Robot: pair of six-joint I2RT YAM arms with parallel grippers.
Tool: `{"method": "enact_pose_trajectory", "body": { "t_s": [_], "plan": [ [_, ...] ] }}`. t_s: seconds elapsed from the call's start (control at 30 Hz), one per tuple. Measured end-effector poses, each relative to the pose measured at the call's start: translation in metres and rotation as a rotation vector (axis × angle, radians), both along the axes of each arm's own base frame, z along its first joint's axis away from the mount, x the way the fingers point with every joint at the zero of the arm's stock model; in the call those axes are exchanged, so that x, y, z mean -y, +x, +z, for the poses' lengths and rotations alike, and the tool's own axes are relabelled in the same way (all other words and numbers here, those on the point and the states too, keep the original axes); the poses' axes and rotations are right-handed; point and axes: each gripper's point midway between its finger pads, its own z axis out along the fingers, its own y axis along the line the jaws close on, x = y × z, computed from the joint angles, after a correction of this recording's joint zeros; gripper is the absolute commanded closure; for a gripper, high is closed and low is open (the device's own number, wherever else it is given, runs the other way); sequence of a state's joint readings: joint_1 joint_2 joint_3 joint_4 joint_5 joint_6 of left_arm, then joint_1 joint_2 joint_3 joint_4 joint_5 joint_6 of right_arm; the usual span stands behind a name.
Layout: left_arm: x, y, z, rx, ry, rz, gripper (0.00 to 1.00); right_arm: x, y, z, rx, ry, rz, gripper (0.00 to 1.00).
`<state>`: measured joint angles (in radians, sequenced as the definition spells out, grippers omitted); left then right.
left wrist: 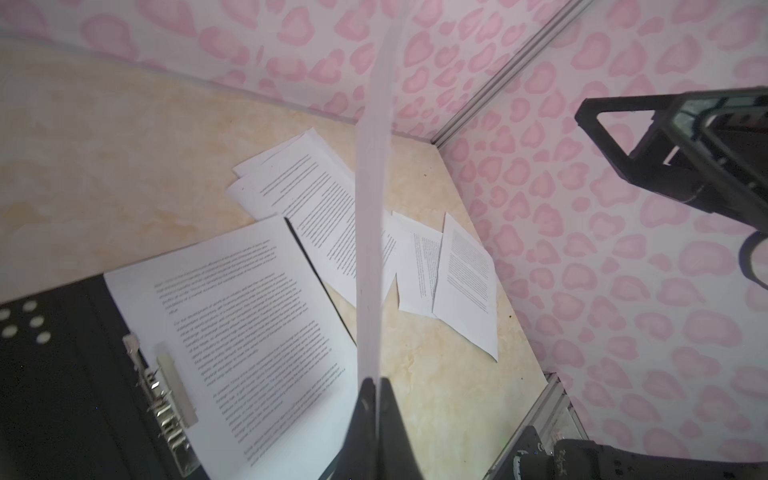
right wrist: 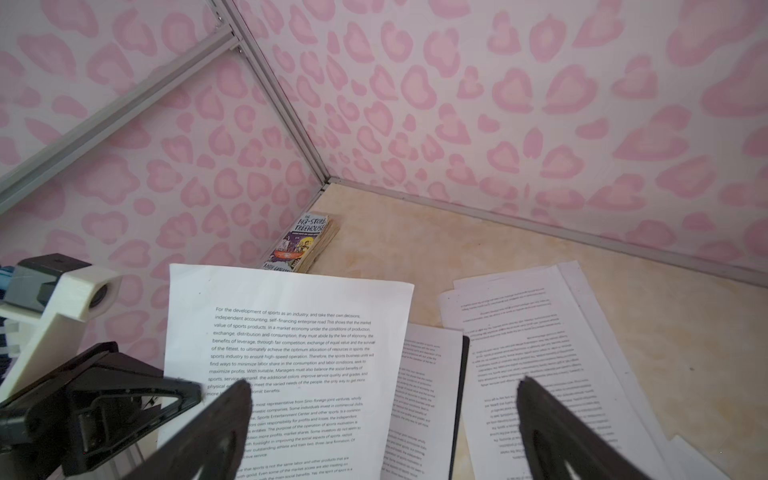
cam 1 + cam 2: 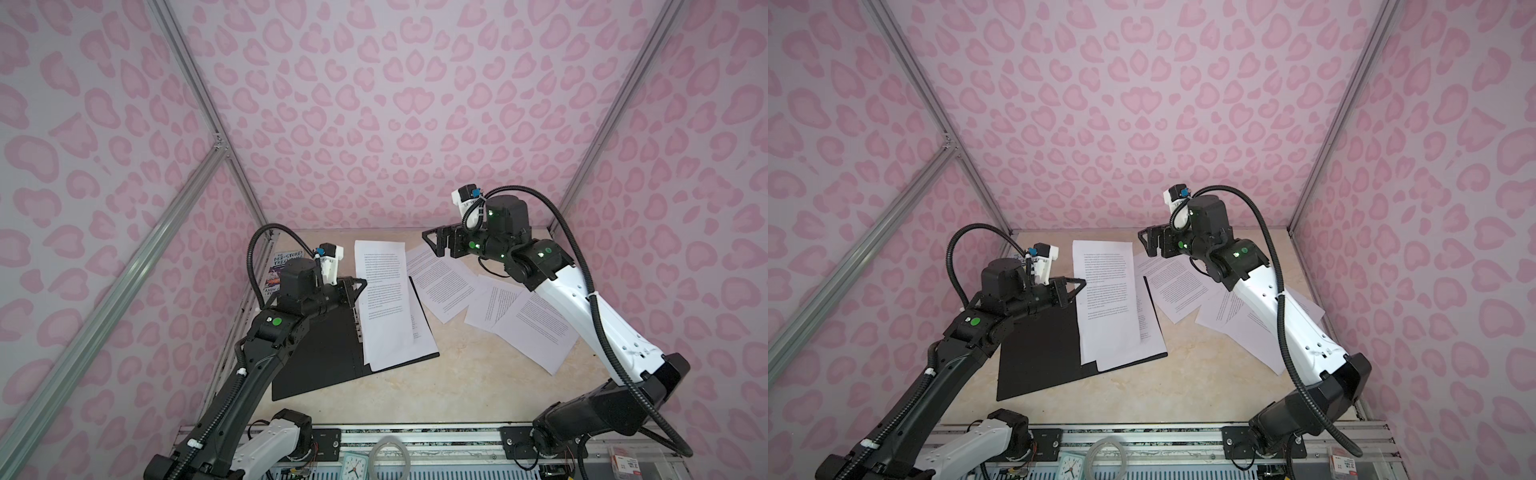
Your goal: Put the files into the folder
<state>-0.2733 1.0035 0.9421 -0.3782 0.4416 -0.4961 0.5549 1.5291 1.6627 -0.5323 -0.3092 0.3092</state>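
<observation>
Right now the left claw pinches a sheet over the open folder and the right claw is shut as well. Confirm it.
Wrong on one point: the right claw is open, its jaws standing wide apart in the right wrist view. The left claw does pinch a sheet over the open folder.

The folder [image 3: 316, 357] is laid open and flat, black inside upward. Of the files, a raised sheet [image 3: 382, 299] is held over its right half, a second sheet [image 3: 424, 338] is laid on that half, and other sheets [image 3: 536, 328] are scattered, overlapping, to its right.
</observation>
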Motion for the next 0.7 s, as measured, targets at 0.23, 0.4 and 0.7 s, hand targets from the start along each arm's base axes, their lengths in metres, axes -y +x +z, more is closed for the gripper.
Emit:
{"method": "enact_pose_trajectory", "body": {
  "t_s": [0.23,0.4,0.7],
  "plan": [
    [-0.060,0.012,-0.084,-0.290,0.110,0.257,0.96,-0.038,0.001,-0.056,-0.202,0.036,0.071,0.02],
    [-0.071,0.020,-0.122,-0.402,0.194,0.274,0.96,-0.053,0.003,-0.085,-0.294,0.036,0.085,0.05],
    [-0.110,0.019,-0.168,-0.542,0.410,0.362,0.96,-0.075,-0.023,-0.150,-0.466,-0.046,0.115,0.02]
  ]
}}
